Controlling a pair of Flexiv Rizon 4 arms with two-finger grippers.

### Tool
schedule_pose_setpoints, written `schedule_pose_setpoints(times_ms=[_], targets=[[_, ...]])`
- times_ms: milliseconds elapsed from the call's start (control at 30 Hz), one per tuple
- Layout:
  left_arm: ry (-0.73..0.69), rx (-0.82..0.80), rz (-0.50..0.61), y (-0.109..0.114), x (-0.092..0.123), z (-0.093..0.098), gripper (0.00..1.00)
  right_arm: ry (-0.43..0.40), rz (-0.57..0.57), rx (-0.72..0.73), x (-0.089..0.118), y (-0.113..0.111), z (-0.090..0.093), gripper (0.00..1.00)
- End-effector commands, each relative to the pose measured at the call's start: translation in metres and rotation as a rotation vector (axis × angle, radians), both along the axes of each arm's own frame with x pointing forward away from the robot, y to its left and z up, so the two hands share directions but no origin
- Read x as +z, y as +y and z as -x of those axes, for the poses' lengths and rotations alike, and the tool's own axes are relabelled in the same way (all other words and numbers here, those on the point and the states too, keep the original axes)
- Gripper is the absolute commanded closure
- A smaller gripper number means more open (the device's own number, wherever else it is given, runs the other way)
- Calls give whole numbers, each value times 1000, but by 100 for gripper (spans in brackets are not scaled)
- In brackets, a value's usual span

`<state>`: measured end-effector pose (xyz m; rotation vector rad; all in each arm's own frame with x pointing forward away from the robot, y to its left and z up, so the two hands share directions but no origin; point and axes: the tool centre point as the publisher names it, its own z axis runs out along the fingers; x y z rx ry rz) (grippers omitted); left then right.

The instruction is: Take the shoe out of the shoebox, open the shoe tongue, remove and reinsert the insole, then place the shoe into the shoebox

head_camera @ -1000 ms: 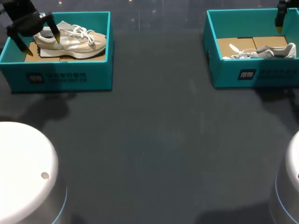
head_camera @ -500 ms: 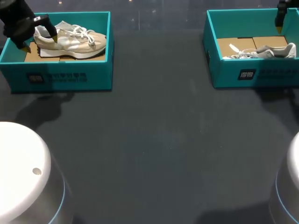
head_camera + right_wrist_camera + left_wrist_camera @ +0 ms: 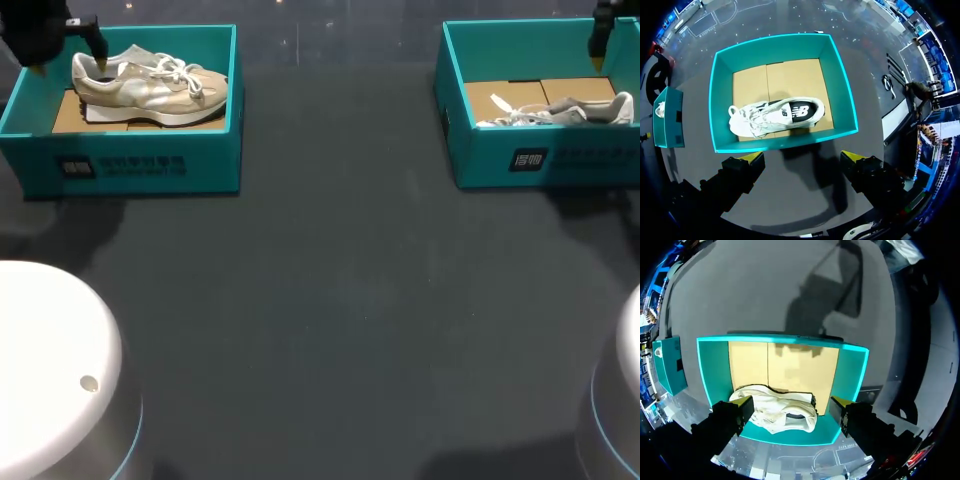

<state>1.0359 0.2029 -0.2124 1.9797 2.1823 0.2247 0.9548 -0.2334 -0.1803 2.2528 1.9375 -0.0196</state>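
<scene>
A beige shoe lies on its side in the left teal shoebox, heel toward the box's left end. My left gripper hangs open above that end, touching nothing. In the left wrist view the shoe's heel shows below, between the open fingers, on the box's cardboard floor. A white and grey shoe lies in the right teal shoebox. My right gripper stands open high over its near side. In the right wrist view that shoe lies well ahead of the open gripper.
The dark table stretches between the two boxes. The white round bases of my arms stand at the front left and front right. Each wrist view shows the other box off to the side.
My left gripper has drawn back from the beige shoe's heel toward the box's far left corner, still open. The right arm and both shoes have not moved.
</scene>
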Motion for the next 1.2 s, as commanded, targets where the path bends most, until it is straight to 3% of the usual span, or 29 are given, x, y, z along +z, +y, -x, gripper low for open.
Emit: schedule_pose_setpoints(times_ms=[33, 167, 433, 733, 900, 1200], targets=[[24, -2, -2, 0, 1, -8, 0, -2, 1, 0, 0, 0, 1, 0], [24, -2, -2, 0, 1, -8, 0, -2, 1, 0, 0, 0, 1, 0], [51, -6, 6, 34, -8, -81, 0, -2, 1, 0, 0, 0, 1, 0], [123, 19, -6, 50, -26, -134, 0, -2, 1, 0, 0, 0, 1, 0], [145, 21, -8, 54, -34, -150, 0, -2, 1, 0, 0, 0, 1, 0], [195, -6, -21, 61, -55, -155, 0, -2, 1, 0, 0, 0, 1, 0]])
